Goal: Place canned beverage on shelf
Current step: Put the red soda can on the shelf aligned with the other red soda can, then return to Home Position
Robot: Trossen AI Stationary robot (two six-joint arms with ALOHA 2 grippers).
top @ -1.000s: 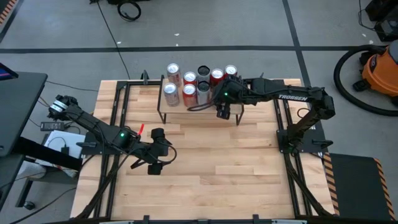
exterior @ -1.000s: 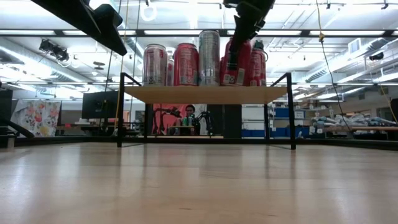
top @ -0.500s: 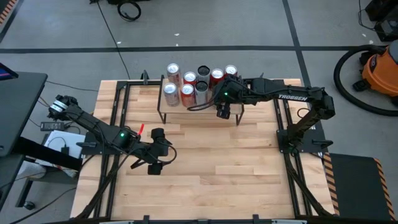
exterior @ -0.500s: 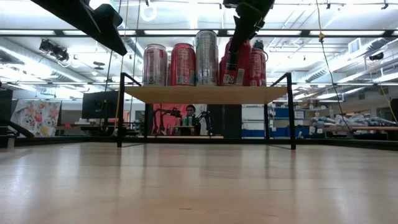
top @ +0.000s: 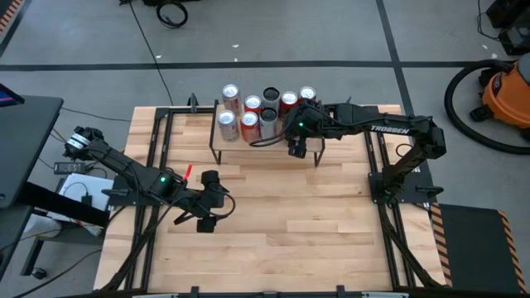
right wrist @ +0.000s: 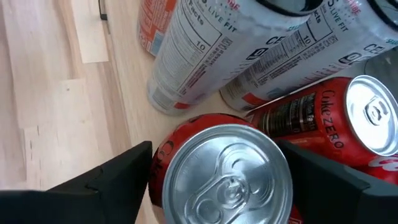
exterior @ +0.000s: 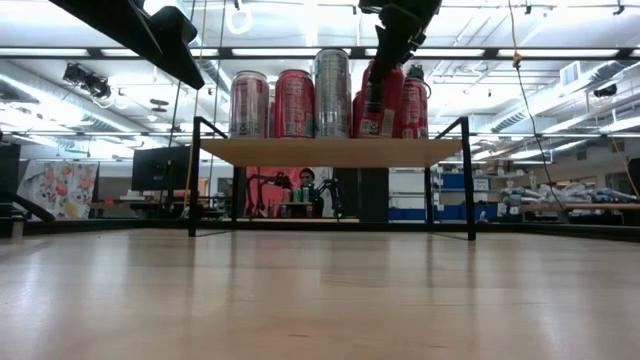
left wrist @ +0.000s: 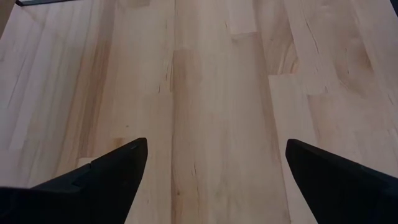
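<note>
Red can [right wrist: 225, 171] between right hand [right wrist: 217, 168] fingers (shelf [exterior: 330, 151] edge)

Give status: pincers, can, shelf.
Right pincer astride red can, fingers apart, can standing on shelf. Left pincer open, empty, over bare tabletop. Other cans packed close alongside.

Overhead camera looks straight down, low one level across the table — both share the shelf [top: 263, 132].
</note>
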